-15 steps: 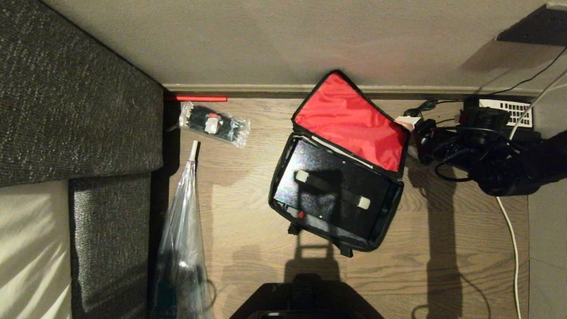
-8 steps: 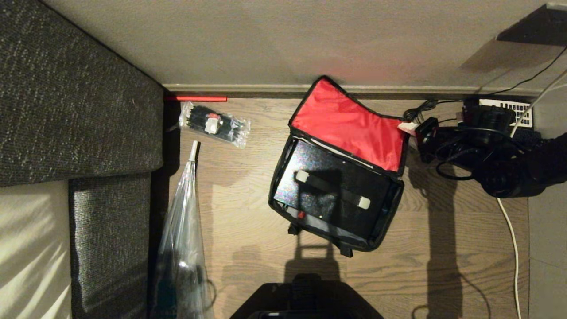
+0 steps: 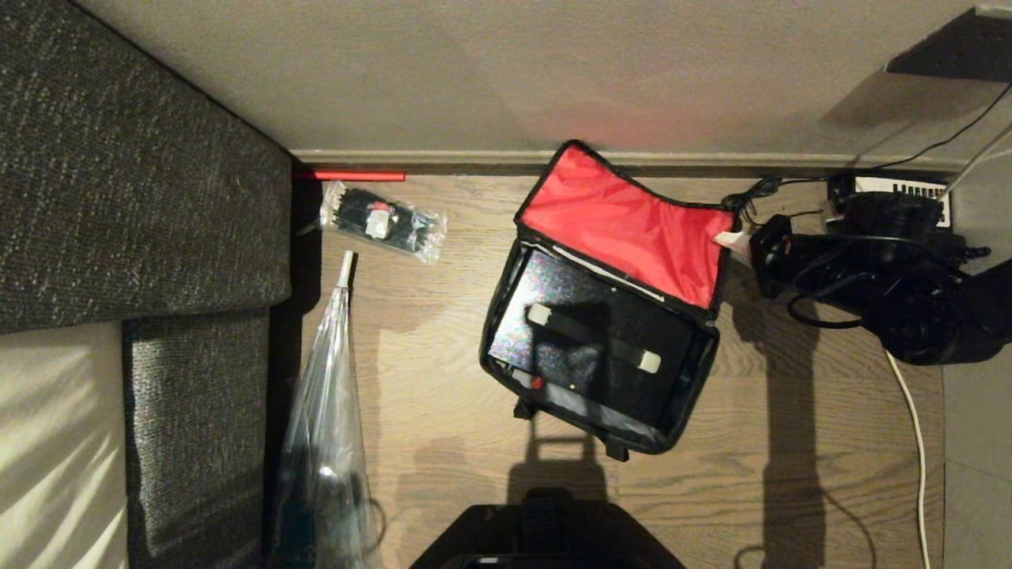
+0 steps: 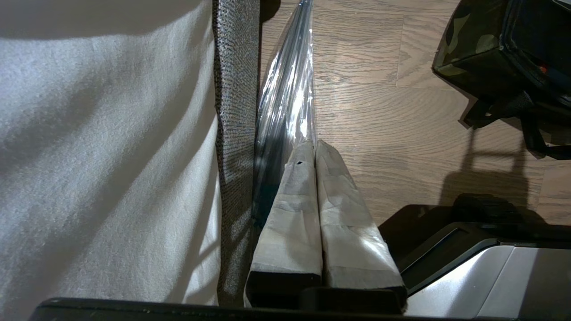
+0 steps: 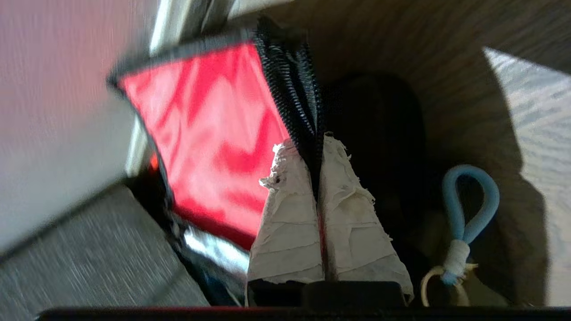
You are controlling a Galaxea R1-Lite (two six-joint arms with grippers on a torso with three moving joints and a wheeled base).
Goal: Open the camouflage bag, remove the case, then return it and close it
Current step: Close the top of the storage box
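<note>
Since the earlier frame, we see the red-lined lid (image 3: pixel 632 233) tilted lower and the right gripper (image 5: pixel 317 151) now pinching its black zipper edge (image 5: pixel 294 89). We note the green-brown camouflage fabric bag (image 3: pixel 601 316) lies open on the wooden floor (image 3: pixel 443 411), the black rectangular hard case (image 3: pixel 593 340) inside. The left gripper (image 4: pixel 314 149) hangs pressed together beside the grey sofa (image 3: pixel 142 197).

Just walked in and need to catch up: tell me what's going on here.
The camouflage bag lies open on the wooden floor, red-lined lid propped up by the wall, with the black case inside. The right pincer is shut on the zippered edge of the lid at its right corner. The left pincer is shut and parked by the sofa, away from the bag.
</note>
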